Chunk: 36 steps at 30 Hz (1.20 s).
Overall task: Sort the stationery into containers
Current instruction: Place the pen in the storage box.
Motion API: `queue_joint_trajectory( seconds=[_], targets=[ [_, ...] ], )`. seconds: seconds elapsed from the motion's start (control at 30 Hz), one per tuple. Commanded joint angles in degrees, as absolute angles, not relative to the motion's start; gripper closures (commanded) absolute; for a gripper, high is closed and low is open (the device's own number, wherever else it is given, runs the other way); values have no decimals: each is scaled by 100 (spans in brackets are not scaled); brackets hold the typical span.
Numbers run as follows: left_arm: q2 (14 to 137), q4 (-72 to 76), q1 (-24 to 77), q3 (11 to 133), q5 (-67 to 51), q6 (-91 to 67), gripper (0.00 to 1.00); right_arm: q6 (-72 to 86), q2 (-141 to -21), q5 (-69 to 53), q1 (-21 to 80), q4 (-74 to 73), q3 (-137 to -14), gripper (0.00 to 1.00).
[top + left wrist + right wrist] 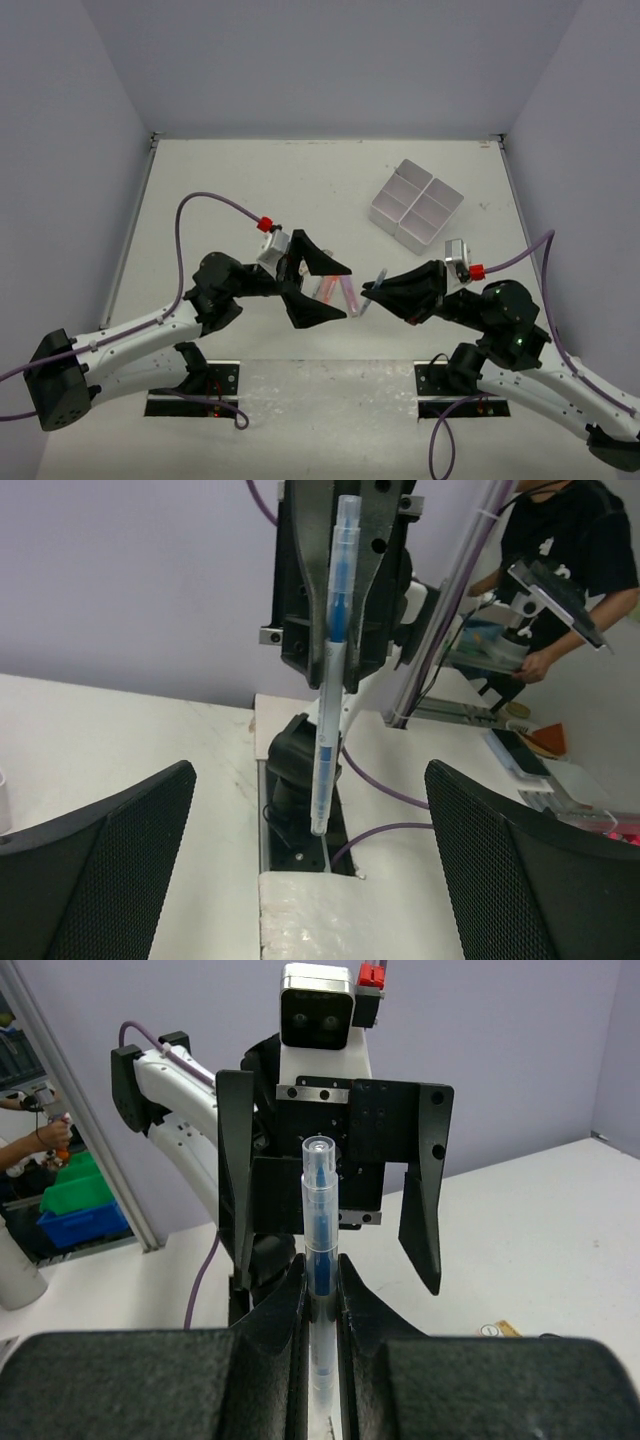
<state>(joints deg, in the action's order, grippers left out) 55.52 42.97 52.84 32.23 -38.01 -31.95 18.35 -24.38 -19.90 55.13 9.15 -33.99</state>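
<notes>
- Right end effector (320,1295) clamps the blue pen (319,1210); left end effector (322,285) gapes wide, empty.
- Likely a handover: centre the pen between the left jaws before closing.

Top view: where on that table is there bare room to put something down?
The table is bare at far left, from its left edge to the white box, and near, between the two arm bases. The middle is crowded: the left gripper and the right gripper, holding a pen, meet over pink markers.

Left pincer (337,292) gapes wide — right pincer (370,296), facing it, clamps a pen (320,1222).
</notes>
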Motion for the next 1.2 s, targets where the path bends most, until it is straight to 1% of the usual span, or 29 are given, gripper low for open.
queue_joint_trajectory(
  seconds=[0.0,0.07,0.13,0.23,0.3,0.5,0.53,0.6,0.63,0.67,0.7,0.73,0.77,0.8,0.83,0.9,0.97,1.03,1.07,1.13,1.17],
  targets=[
    [5746,5402,5283,3269,-4241,-3618,3,1798,-2589,-1942,5528,1245,-3674,100],
    [5875,5572,5311,3280,-4263,-3680,5,1818,-2651,-1962,5532,1284,-3677,100],
    [6025,5659,5377,3347,-4281,-3709,12,1837,-2731,-2011,5529,1360,-3691,100],
    [6241,5652,5463,3418,-4247,-3693,17,1854,-2802,-2064,5536,1406,-3700,100],
    [6364,5616,5512,3487,-4159,-3650,23,1846,-2821,-2065,5528,1480,-3700,100],
    [6482,5537,5577,3630,-4078,-3533,33,1854,-2896,-2050,5528,1534,-3683,100],
    [6492,5537,5587,3650,-4078,-3513,37,1854,-2926,-2055,5528,1544,-3683,100],
    [6531,5508,5590,3694,-4033,-3476,49,1875,-3001,-1999,5537,1542,-3687,100],
    [6541,5442,5590,3711,-4022,-3446,54,1891,-3030,-1882,5537,1514,-3712,100],
    [6561,5382,5590,3731,-3997,-3376,57,1906,-3085,-1812,5537,1459,-3737,100],
    [6580,5235,5590,3764,-3951,-3301,57,1913,-3125,-1692,5534,1388,-3772,100],
    [6590,4918,5590,3820,-3835,-3200,48,1913,-3140,-1502,5528,1295,-3820,100],
    [6580,4508,5590,3890,-3596,-3036,19,1937,-3150,-1361,5528,1220,-3850,100],
    [6542,4096,5590,3964,-3297,-2834,1,1891,-3155,-1224,5532,1090,-3887,100],
    [6484,3654,5590,4043,-2892,-2664,0,1776,-3159,-1076,5533,926,-3935,100],
    [6399,2291,5550,4322,-1569,-2550,0,1520,-3182,-520,5533,714,-4037,100],
    [6281,1433,5511,4517,-864,-2447,0,1228,-3180,5,5528,599,-3998,100],
    [6071,397,5511,4649,61,-2378,0,1030,-3176,923,5526,522,-3859,100],
    [5928,182,5511,4695,597,-2358,0,944,-3189,1458,5513,534,-3813,100],
    [5734,-1072,5511,4934,1571,-2467,0,906,-3423,2347,5390,545,-3814,100],
    [5612,-1511,5511,5027,2197,-2611,0,935,-3628,2528,5163,548,-3871,100]
  ],
)
